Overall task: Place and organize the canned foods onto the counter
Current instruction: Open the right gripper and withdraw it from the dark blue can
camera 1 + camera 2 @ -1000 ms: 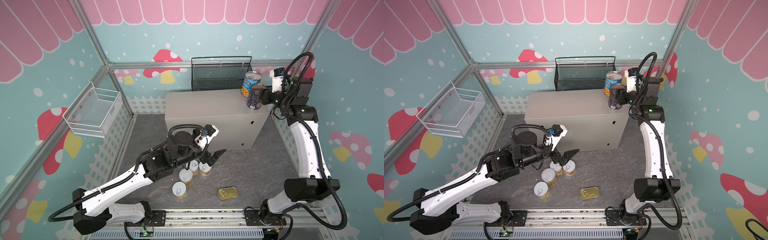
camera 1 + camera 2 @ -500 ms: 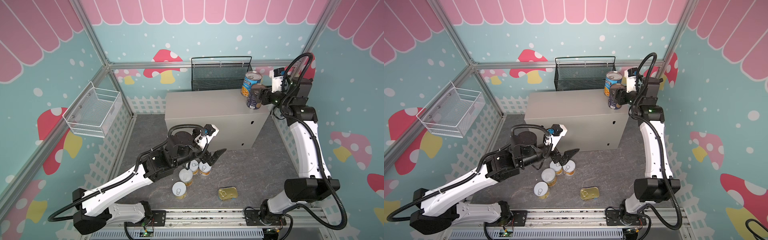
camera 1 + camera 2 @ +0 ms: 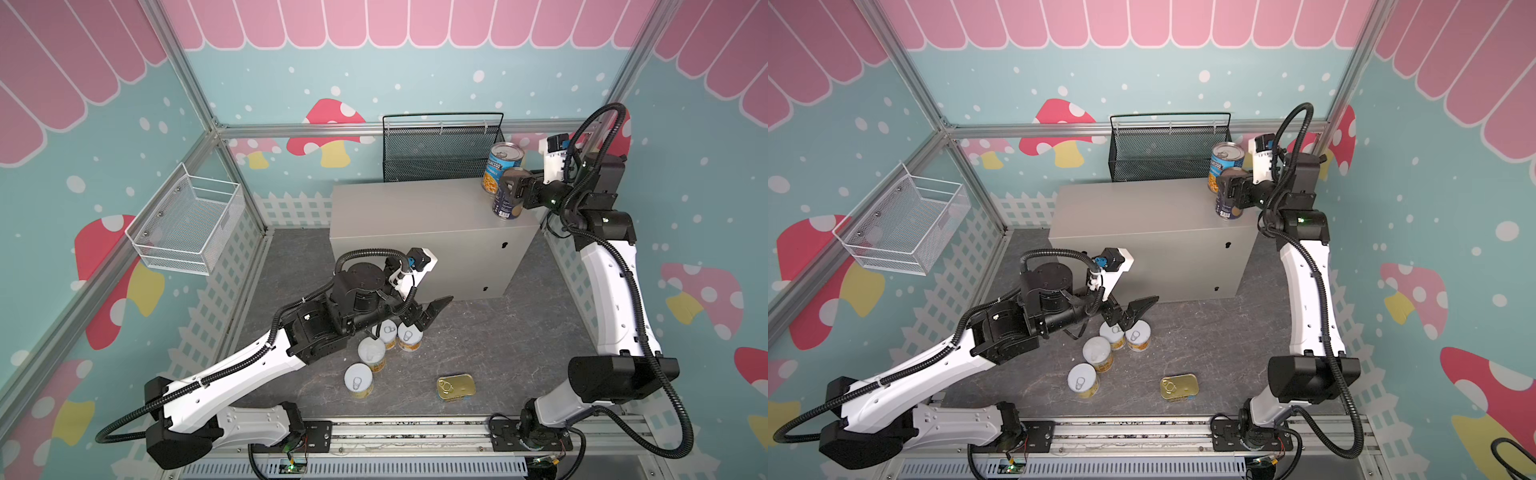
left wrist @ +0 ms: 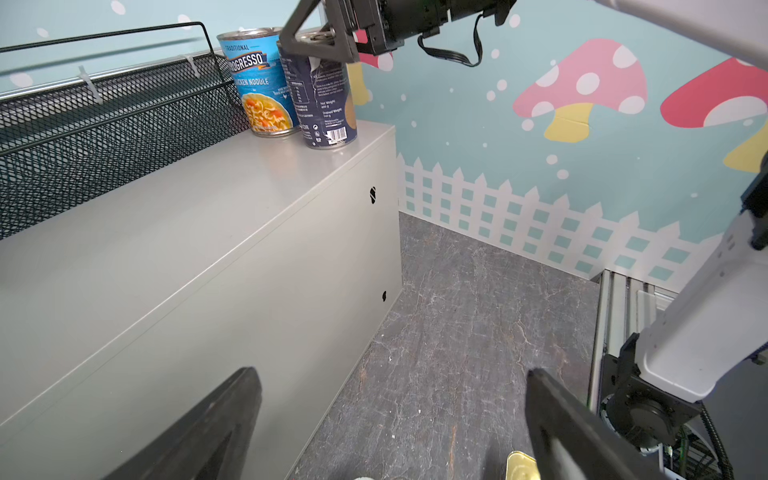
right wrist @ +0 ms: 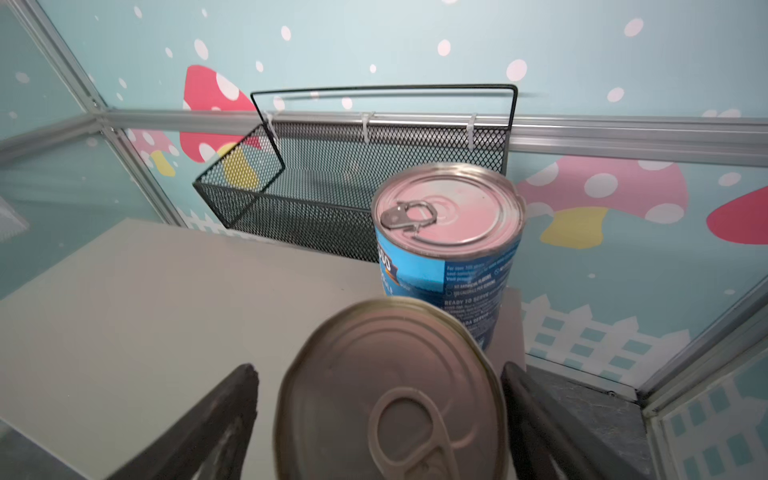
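Now I am holding my right gripper (image 5: 377, 374) spread clear around the dark blue can (image 3: 504, 208) standing upper right on the counter (image 3: 415, 216), planning a straight pull-back so no finger tips it.

Figure: we view a robot test cell dressed as a toy shop. Metal frame posts (image 3: 183, 70) carry printed walls with mushrooms (image 3: 332, 120), a pink awning (image 3: 374, 25) and a picket fence (image 3: 291, 208). A left arm (image 3: 241, 370) and a right arm (image 3: 611, 299) stand on a rail (image 3: 415, 434).
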Controlling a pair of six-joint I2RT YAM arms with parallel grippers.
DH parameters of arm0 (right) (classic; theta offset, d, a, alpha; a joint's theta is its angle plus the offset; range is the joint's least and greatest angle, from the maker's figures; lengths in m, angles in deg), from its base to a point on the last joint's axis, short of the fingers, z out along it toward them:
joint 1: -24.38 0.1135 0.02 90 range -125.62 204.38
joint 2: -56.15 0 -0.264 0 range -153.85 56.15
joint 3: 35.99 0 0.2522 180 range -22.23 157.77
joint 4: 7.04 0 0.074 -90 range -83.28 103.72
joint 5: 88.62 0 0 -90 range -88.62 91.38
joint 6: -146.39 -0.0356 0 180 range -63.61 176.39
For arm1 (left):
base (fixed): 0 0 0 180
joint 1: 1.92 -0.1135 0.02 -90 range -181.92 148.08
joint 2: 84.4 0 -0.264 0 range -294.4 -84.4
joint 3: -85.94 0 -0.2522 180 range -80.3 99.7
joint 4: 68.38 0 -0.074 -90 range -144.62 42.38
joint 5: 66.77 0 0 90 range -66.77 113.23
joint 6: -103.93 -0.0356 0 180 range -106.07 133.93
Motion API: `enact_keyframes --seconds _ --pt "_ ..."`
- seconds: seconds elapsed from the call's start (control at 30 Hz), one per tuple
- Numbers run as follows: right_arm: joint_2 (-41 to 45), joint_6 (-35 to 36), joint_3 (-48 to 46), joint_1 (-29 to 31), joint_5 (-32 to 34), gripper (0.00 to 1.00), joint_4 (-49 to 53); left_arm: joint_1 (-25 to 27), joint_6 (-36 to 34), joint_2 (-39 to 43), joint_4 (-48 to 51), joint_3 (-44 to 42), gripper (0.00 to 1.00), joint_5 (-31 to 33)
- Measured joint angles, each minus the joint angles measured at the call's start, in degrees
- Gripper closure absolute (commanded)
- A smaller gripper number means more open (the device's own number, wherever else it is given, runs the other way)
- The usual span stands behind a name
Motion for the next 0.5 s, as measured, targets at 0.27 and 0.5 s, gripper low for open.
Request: enact_keyframes --seconds 0.27,0.5 --pt "0.66 -1.57 12.83 -0.76 2.36 0.00 -0.48 0.00 0.39 0.00 -0.50 -1.05 0.01 0.00" --pt "6.47 -6.56 0.72 -9.38 0.76 0.01 -4.92 0.00 0.81 0.00 0.57 -1.33 0.01 -0.04"
